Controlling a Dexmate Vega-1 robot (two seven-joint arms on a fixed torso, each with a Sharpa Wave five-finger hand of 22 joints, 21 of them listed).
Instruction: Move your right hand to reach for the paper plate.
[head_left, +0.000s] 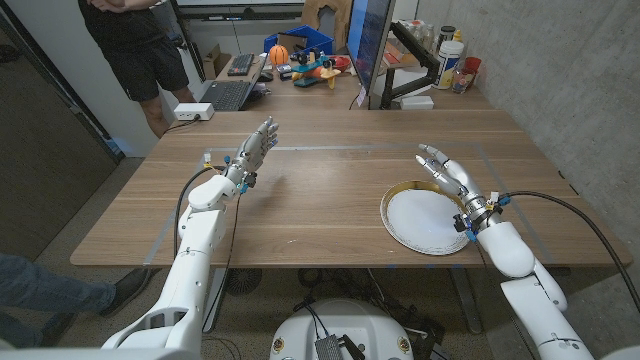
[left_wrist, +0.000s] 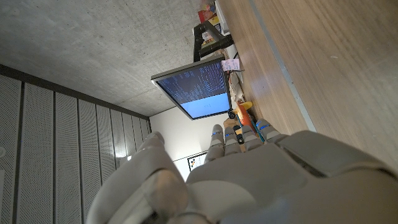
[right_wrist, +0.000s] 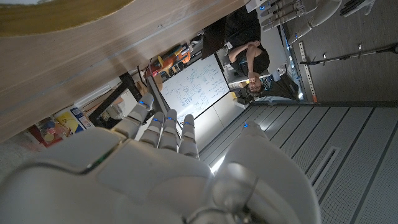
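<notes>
On the wooden table (head_left: 320, 190), my right hand (head_left: 452, 180) hangs with fingers spread, holding nothing, over the far edge of the round white gold-rimmed paper plate (head_left: 425, 220) well beneath it, so the reach down is still to be made.

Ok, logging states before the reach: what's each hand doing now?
Left hand: open, holding nothing.
Right hand: open, by the paper plate, holding nothing.

Head camera looks down on the wooden table (head_left: 320, 190); each wrist camera sits close behind its hand, sharing the tabletop.
</notes>
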